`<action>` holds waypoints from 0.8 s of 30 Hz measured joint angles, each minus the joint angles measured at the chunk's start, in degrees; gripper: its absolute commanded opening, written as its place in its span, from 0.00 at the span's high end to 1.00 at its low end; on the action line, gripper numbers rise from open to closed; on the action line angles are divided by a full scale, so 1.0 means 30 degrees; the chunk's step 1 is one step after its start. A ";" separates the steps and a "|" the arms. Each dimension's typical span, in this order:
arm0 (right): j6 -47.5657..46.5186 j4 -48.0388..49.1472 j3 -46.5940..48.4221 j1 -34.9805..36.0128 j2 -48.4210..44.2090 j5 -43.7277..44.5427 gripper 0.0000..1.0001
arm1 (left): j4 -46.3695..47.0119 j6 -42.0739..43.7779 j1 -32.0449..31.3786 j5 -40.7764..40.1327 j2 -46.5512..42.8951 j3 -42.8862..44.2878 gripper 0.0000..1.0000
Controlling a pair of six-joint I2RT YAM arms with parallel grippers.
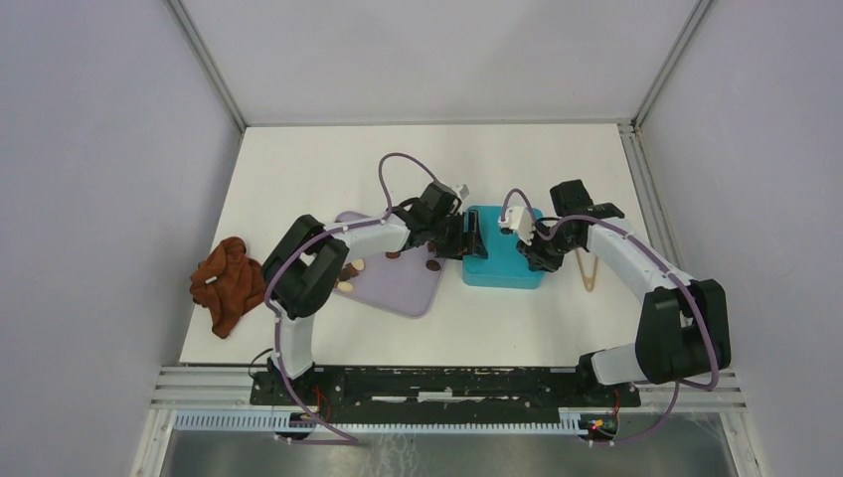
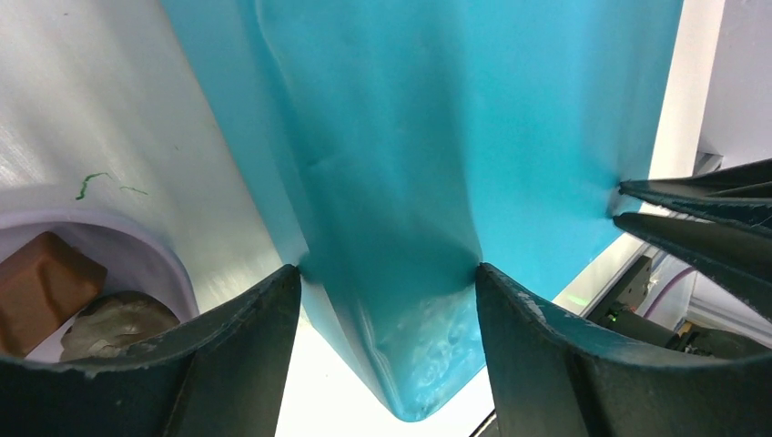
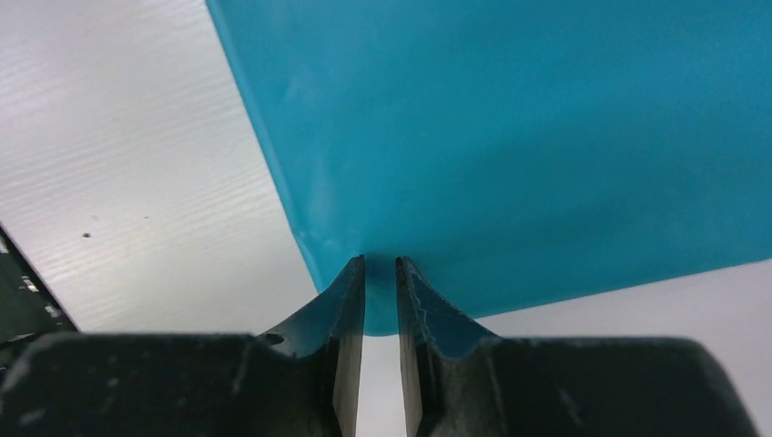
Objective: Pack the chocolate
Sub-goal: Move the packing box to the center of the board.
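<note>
- Base rail [image 1: 437,386] runs along the bottom of the top view, and both arms reach in to the teal box [image 1: 502,266] mid-table [image 1: 517,328].
- Left gripper [image 1: 467,238] is at the box's left end and right gripper [image 1: 532,250] at its right side. Jaws are too small to read from up here.
- Chocolate [image 1: 350,270]: a few brown and cream pieces lie on the lilac tray [image 1: 398,290], which sits just left of the box.
- Rust-brown cloth [image 1: 227,283] is bunched at the table's left edge, apart from the tray.
- Left wrist view: left gripper [image 2: 387,273] has its jaws wide apart, astride a corner of the teal box [image 2: 437,118]. Both fingers [image 2: 246,337] press against the box, so it is clamped on it.
- Same view, lower left: inside the lilac tray's rim [image 2: 137,238] is a brown rectangular chocolate [image 2: 41,287], with a paler round piece touching it.
- Right wrist view: right gripper [image 3: 380,264] has its jaws nearly together, over a corner of the teal box [image 3: 510,118] but not pinching it, with white table [image 3: 127,155] behind.
</note>
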 measured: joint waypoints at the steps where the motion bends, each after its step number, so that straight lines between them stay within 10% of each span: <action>1: 0.0015 0.0153 -0.0095 -0.0066 0.0022 0.0087 0.76 | 0.0029 -0.0007 -0.0007 0.0058 0.0051 0.0000 0.25; 12: 0.0262 0.1370 0.0182 -0.0481 0.0481 0.0182 0.73 | -0.0138 -0.0015 0.0044 0.0335 0.0306 0.0321 0.25; 19: -0.2280 -0.0947 0.1268 -0.0984 0.0765 -0.3337 0.53 | -0.0124 -0.0233 0.0036 0.0648 0.0896 0.0940 0.25; 24: -0.8080 -0.3643 0.1217 -0.0619 -0.0153 -0.6535 0.72 | -0.0124 -0.0255 0.0058 0.0831 0.0954 0.0969 0.25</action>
